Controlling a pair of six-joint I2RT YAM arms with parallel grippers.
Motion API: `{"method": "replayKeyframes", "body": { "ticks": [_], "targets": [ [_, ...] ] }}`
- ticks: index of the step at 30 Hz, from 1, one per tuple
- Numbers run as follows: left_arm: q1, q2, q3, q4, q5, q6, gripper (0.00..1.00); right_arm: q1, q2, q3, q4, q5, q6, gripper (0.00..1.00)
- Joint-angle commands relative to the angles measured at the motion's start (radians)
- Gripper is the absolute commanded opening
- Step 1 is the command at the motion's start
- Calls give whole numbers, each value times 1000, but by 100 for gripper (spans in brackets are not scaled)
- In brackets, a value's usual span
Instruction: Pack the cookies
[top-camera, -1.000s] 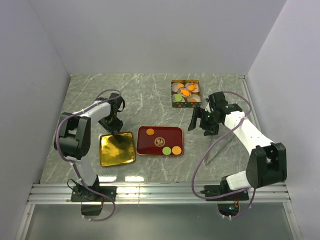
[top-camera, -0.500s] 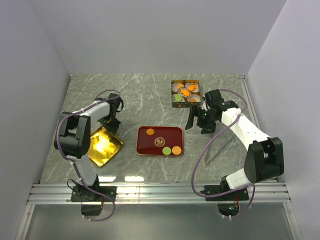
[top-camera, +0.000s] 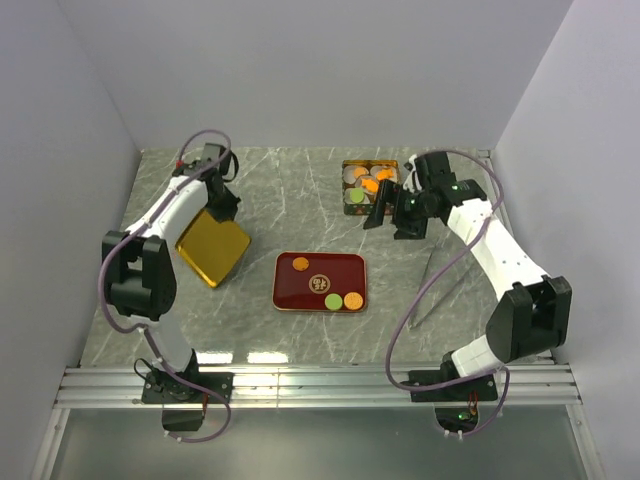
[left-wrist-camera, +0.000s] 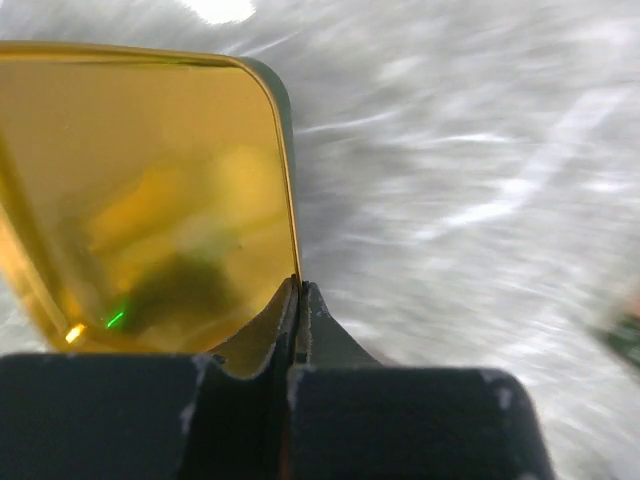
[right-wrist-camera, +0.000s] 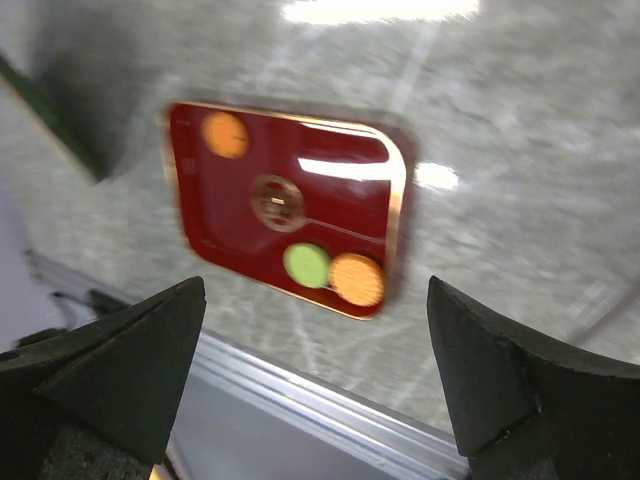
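Left claw (left-wrist-camera: 298, 300): I pinch the gold lid (top-camera: 212, 246) by its rim, lid tilted | right claw (top-camera: 392, 218) released, empty | cookies (top-camera: 352, 299): three on the red tray (top-camera: 345, 268), at its 11 and 5 o'clock; more in the box (top-camera: 370, 162) at the tray's 1 o'clock | my right arm overlaps the box's 3 o'clock edge; wrist views blurred | lid at the tray's 9 o'clock, apart; marble table (top-camera: 280, 200) shows between.

The gold lid (top-camera: 212, 248) now aloft, tilted; right claw (top-camera: 390, 220) nearer cookie box (top-camera: 371, 162).
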Motion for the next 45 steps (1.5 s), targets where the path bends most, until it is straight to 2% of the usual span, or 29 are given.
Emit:
{"method": "replayKeyframes", "body": {
  "ticks": [1,5,7,12,13,16,17,19,20,21,22,23,24,26,27,30,33,45],
  "targets": [
    [2,-78,133,42,64,49,0,6,46,86,34,-171,48,98],
    [2,-100,221,128,198,82,0,6,121,118,119,-359,115,98],
    [2,-118,255,203,313,89,0,7,139,123,172,-433,158,98],
    [3,-176,235,426,568,21,0,5,228,125,359,-639,303,98],
    [3,-205,200,551,663,0,0,6,235,109,402,-662,340,98],
    [6,-256,125,816,806,-118,0,5,248,68,625,-743,527,98],
    [5,-264,112,887,835,-182,0,3,244,50,789,-754,587,99],
    [5,-277,85,973,889,-242,1,6,241,-57,1059,-775,896,100],
    [5,-282,72,1060,903,-302,1,8,256,-99,1413,-773,1034,100],
    [5,-285,60,1102,917,-334,1,11,270,-136,1591,-760,1303,100],
    [5,-288,36,1144,930,-364,1,11,290,-177,1746,-742,1415,100],
    [5,-299,25,1199,940,-408,1,11,329,-185,1983,-702,1509,100],
    [5,-305,14,1228,941,-430,0,14,350,-187,2078,-682,1658,100],
    [3,-322,-12,1273,949,-483,1,16,403,-178,2268,-624,1765,100],
    [2,-325,-20,1315,953,-500,0,17,416,-170,2308,-612,1831,100],
    [-1,-331,-35,1372,969,-554,1,19,446,-126,2357,-590,1873,100],
    [-4,-345,-64,1414,967,-603,0,23,454,-89,2343,-582,1869,100],
    [-26,-370,-256,1799,952,-853,0,88,483,-32,2386,-529,1908,96]
  ]
}}
